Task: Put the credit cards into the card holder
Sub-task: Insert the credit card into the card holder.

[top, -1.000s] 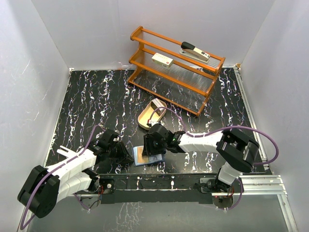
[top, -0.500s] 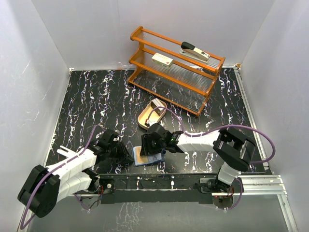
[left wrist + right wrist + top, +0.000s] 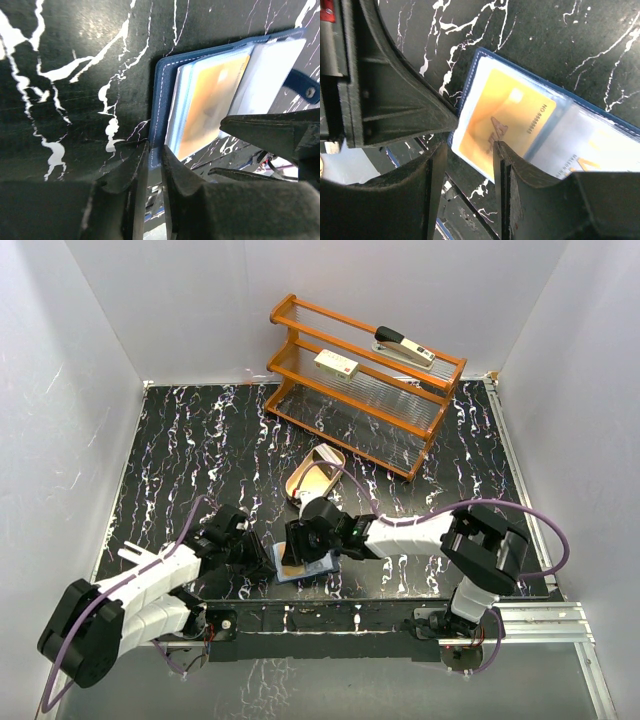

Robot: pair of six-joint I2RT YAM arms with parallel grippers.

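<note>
The navy card holder (image 3: 305,566) lies open near the table's front edge. In the left wrist view its navy cover (image 3: 162,90) holds a gold-tinted card (image 3: 212,95) inside a glossy pocket. My left gripper (image 3: 262,558) is slightly open at the holder's left cover edge, seen in the left wrist view (image 3: 155,152). My right gripper (image 3: 296,546) hovers over the holder, open; in the right wrist view (image 3: 469,147) one fingertip (image 3: 496,146) sits over the pocketed gold card (image 3: 510,117), nothing between the jaws. A second pale card (image 3: 585,150) shows in the neighbouring pocket.
A tan oval tray (image 3: 300,483) with something pale inside lies just behind the right gripper. An orange wire rack (image 3: 360,415) stands at the back, carrying a cream box with a red label (image 3: 337,364) and a stapler (image 3: 403,348).
My right gripper has moved slightly left over the open card holder towards the left gripper. The left gripper is opening at the cover edge.
</note>
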